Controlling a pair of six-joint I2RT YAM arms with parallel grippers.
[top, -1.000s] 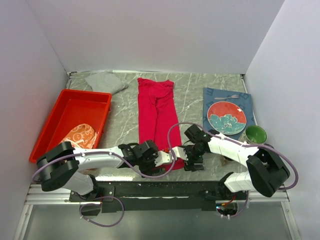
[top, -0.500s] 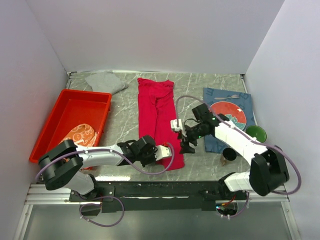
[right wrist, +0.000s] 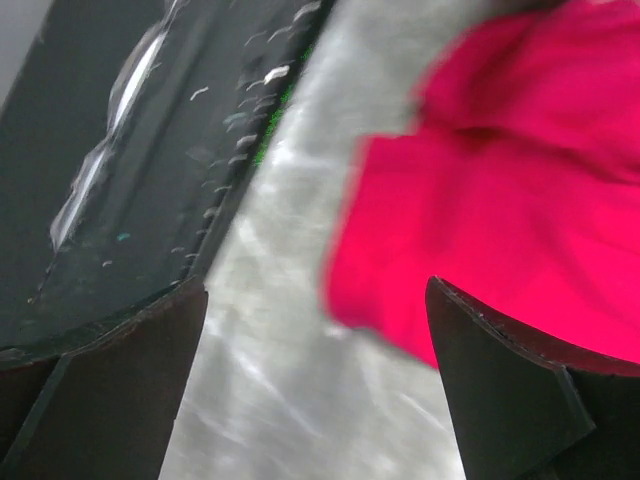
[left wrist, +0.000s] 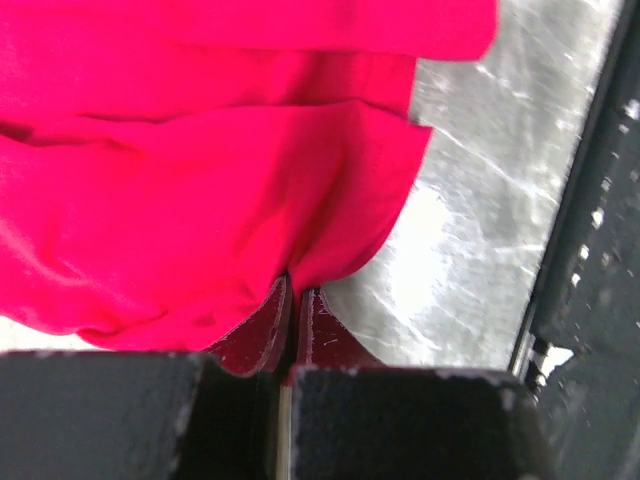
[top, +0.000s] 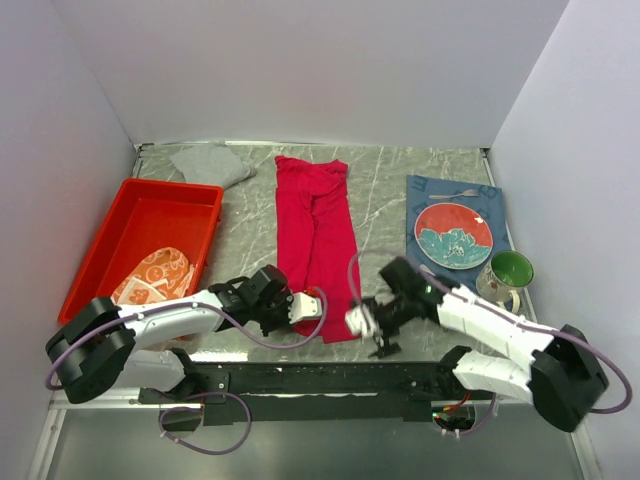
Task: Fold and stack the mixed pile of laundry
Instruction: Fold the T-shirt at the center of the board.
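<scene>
From above, my left arm lies low along the near edge of the bench (top: 250, 230), reaching in toward the near hem of the crimson shirt (top: 315, 240). My left fingers (top: 310, 304) are at the hem's near left corner. My right arm is bent at the elbow and sweeps in from the other side, and my right fingers (top: 358, 320) are raised just off the hem's near right corner. The shirt lies lengthwise in a long strip running away from me. The grey garment (top: 210, 163) is bunched beyond the shirt's far left corner. The orange-and-white cloth (top: 155, 275) lies in the red tray (top: 150, 215) to the shirt's left. To its right, a patterned plate (top: 453, 235) rests on a blue placemat (top: 425, 190), with a green cup (top: 510, 268) beside it.

At my left wrist, the left fingers (left wrist: 262, 330) are pressed together, pinching a puckered fold of the crimson shirt (left wrist: 200, 180) at its edge.

At my right wrist, the right fingers (right wrist: 510, 380) are spread wide, with bare bench (right wrist: 270, 400) between them. The shirt's (right wrist: 500, 220) corner lies partly behind one tip, and I cannot tell whether they touch. This view is blurred.
</scene>
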